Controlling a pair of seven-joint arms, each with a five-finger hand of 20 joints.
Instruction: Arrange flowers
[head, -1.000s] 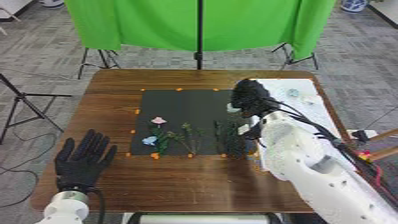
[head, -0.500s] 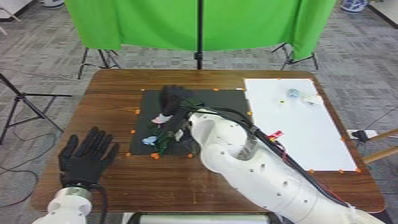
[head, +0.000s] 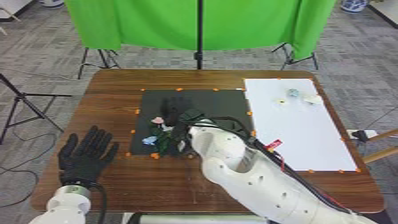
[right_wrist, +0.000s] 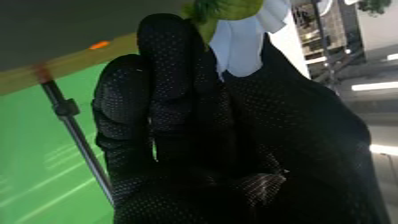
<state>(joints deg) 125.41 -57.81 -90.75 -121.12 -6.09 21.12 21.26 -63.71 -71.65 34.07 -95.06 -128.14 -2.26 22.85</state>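
Held a white-petalled flower (right_wrist: 238, 42).
Pinched in black-gloved right hand (right_wrist: 164, 65), likely to join small pink bloom (head: 158, 120) near left edge of flat black mat (head: 222, 102).

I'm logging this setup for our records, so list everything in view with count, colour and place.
Table: one, brown, centre
Mat: one, black, on the table
Sheet: one, white, right of the mat
Pink flower: one, on the mat
Blue flower: one, on the mat, with green stems beside it
Small flowers: three, one pale blue, two whitish, on the sheet
Held flower: one, white with green, pinched in the right hand
Marks: several, orange, around mat and sheet
Cloth: one, green, beyond the table
Stands: several, black, around the table
Floor: one, grey
Left hand: one, black, open, left side of the table
Right hand: one, black, over the mat
Arms: two, white, from the bottom edge
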